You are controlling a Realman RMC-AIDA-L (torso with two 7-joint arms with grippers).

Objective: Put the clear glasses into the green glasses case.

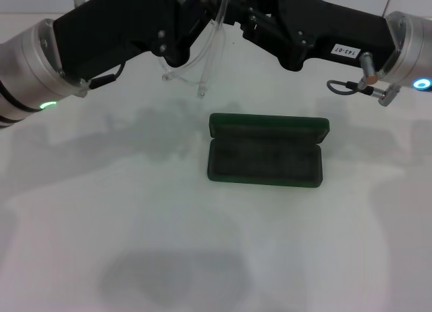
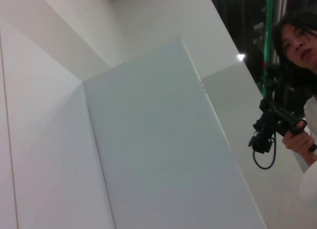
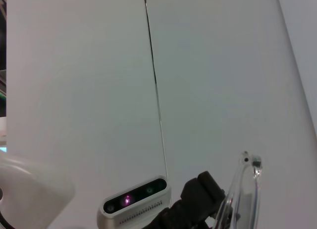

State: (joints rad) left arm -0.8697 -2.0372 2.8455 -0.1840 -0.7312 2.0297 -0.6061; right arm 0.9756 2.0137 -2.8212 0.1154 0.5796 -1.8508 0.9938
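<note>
Two grippers meet high over the far edge of the white worktop (image 1: 81,244), and between them hang the clear glasses (image 1: 202,52), held up in the air with their thin temple arms trailing down towards the table. The left gripper (image 1: 192,18) comes in from the left edge and the right gripper (image 1: 246,15) from the right edge; both sit against the frame where it is highest, yet the head view cuts off the fingertips, so I cannot tell whether either one is pinching the frame or merely resting beside it. The right wrist view shows part of the clear frame just beside a black part of a gripper, which does not settle the matter. The green glasses case (image 1: 266,150) lies open near the middle of the worktop, nearer the robot than the glasses and a little towards the right edge, its lid standing up on the far side and its dark lined tray facing upward. Its long axis runs left to right, parallel to the far edge. The coming move, as I judge it, turns on this: the case lies below the glasses and nearer the robot, somewhat closer to the right arm, and the glasses must be brought down with their width along that axis.
</note>
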